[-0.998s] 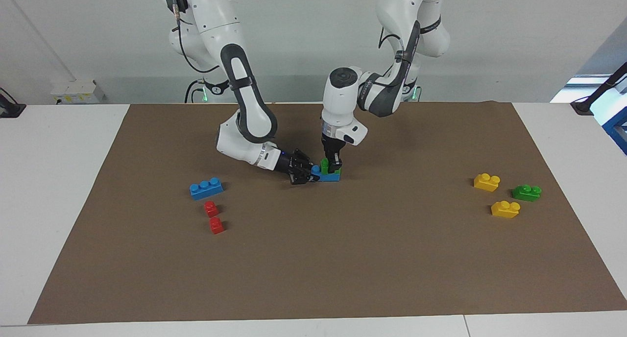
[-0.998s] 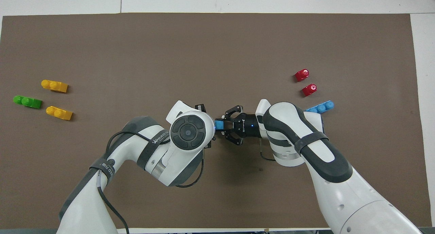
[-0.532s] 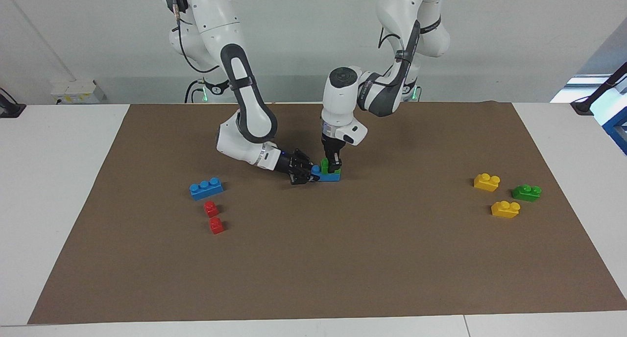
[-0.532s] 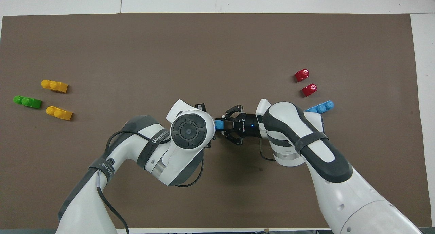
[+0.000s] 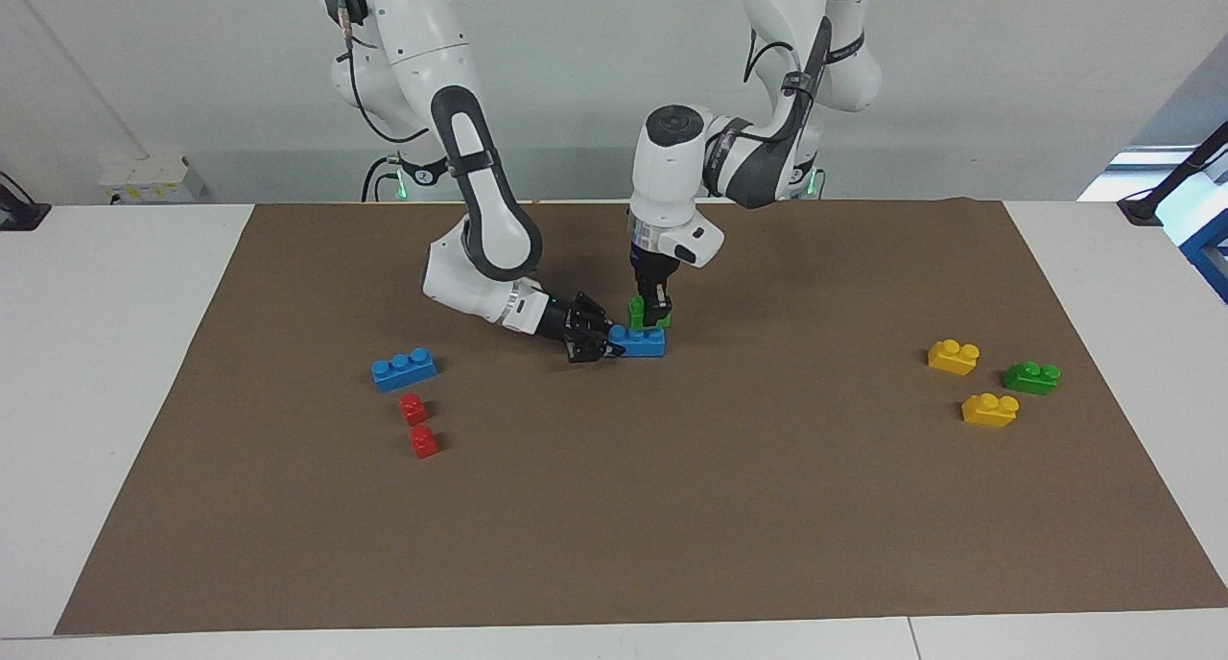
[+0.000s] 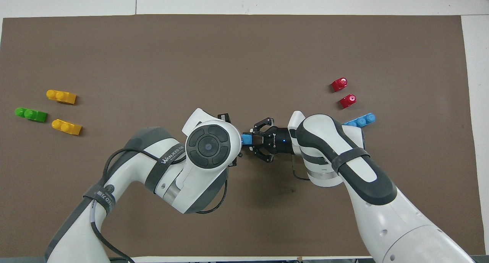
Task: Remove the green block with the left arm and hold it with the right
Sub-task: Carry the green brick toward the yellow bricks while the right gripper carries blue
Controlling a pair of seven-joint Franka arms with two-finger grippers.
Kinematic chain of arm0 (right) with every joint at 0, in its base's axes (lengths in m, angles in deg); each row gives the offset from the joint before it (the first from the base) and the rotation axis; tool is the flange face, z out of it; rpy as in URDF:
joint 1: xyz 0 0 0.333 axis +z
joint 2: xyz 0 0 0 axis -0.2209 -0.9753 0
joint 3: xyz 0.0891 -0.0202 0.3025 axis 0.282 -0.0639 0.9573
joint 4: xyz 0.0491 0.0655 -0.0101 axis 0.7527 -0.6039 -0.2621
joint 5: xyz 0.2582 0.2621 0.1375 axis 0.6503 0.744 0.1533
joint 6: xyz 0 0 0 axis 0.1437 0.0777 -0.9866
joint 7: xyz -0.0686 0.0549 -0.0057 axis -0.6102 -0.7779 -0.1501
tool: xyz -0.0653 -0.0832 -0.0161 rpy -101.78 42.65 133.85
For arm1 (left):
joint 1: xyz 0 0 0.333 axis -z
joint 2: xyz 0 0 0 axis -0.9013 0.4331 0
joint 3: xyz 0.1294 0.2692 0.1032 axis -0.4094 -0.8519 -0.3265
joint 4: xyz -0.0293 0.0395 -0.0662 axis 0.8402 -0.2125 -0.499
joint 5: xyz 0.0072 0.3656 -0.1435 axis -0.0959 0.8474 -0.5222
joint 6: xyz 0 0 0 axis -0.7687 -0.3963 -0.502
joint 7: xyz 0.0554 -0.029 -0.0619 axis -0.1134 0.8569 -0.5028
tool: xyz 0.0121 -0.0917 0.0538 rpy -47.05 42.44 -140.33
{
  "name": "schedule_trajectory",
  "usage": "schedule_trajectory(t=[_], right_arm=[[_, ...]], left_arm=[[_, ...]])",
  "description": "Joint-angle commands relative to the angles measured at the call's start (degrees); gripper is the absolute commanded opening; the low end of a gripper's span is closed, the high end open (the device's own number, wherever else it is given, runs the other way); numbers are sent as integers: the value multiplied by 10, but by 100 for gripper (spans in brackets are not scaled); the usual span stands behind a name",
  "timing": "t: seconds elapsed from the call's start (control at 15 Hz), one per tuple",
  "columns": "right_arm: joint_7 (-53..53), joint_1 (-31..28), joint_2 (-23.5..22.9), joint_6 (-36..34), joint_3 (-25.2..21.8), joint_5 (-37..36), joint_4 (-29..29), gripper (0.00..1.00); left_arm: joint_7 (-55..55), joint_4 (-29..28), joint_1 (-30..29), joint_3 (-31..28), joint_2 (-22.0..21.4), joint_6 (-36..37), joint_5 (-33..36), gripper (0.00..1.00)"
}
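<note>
The green block point(image 5: 635, 311) is held in my left gripper point(image 5: 654, 317), which points straight down and is shut on it. The block hangs just above the blue brick point(image 5: 645, 343) that lies on the brown mat point(image 5: 672, 506). My right gripper point(image 5: 606, 343) comes in low from the right arm's end and is shut on that blue brick's end. In the overhead view only the blue brick's end point(image 6: 246, 139) shows in my right gripper point(image 6: 252, 140). The left arm's wrist point(image 6: 208, 145) hides the green block and the left gripper there.
A blue three-stud brick point(image 5: 404, 368) and two red bricks point(image 5: 413, 409) point(image 5: 423, 441) lie toward the right arm's end. Two yellow bricks point(image 5: 953, 356) point(image 5: 989, 410) and a darker green brick point(image 5: 1031, 377) lie toward the left arm's end.
My left gripper has risen a little with the green block, lifting it off the blue brick. The right gripper and the blue brick have stayed in place.
</note>
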Motion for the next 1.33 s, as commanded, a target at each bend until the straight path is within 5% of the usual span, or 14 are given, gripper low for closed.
schedule_trajectory(t=[0.0,0.67,1.26], right_arm=[[-10,-4,-3,13,4,12,-3,0],[15,-11,9,7,4,9,-1,0],[124,-34,87,-10,3,-65,-5,0]], left_arm=[[-6,1,-5,-4,-39,44,1,0],[-140,9,-68,-11,-127,145,-13,0],[-459,-1,-157,-12,-157,223,-16,0]])
